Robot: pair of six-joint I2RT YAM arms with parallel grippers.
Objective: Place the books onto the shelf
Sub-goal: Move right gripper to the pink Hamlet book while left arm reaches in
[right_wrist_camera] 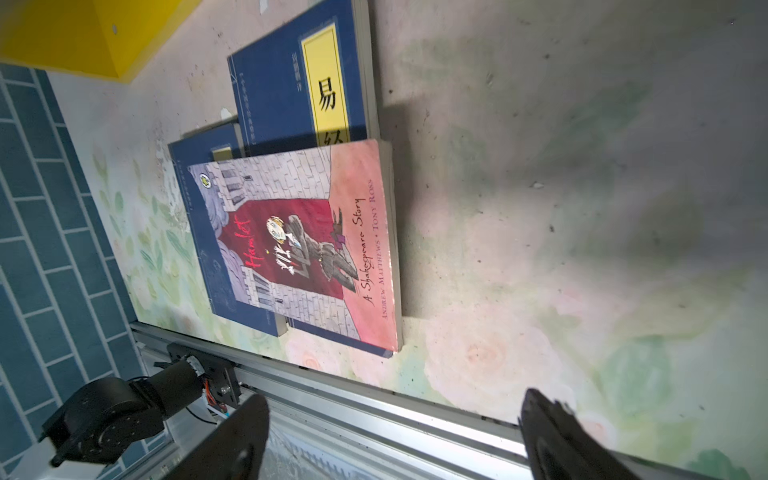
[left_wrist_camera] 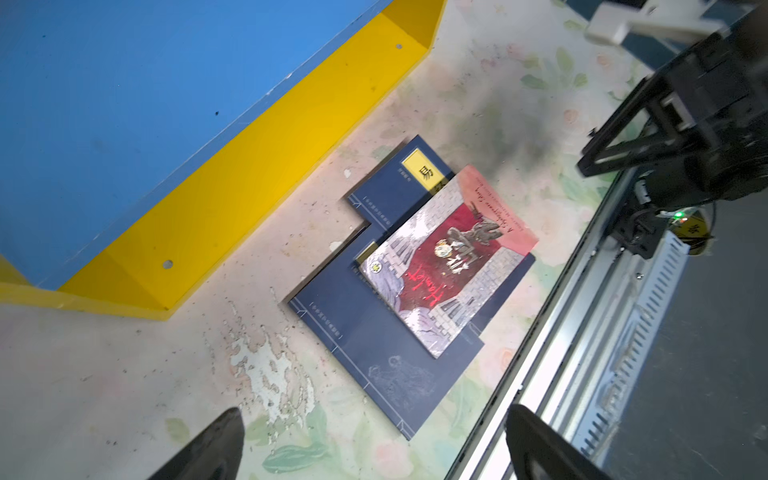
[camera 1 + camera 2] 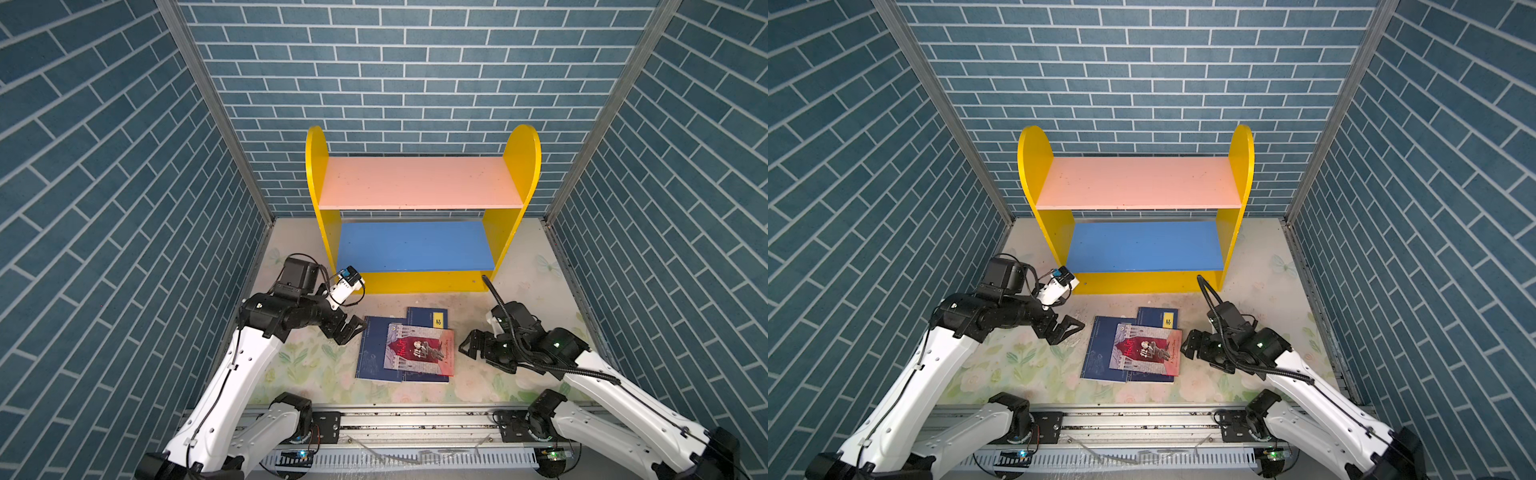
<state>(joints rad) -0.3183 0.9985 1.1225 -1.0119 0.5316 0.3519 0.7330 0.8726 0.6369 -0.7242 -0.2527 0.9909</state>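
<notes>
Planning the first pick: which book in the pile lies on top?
The red-grey-pink illustrated Hamlet paperback; it lies uncovered over the dark navy paperbacks, which it partly hides.

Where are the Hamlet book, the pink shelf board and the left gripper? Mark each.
Hamlet book [image 1: 299, 245]: right wrist view, centre of its cover.
pink shelf board [image 3: 415, 180]: a top view, middle of its top face.
left gripper [image 3: 355, 332]: a top view, midway between fingertips.
</notes>
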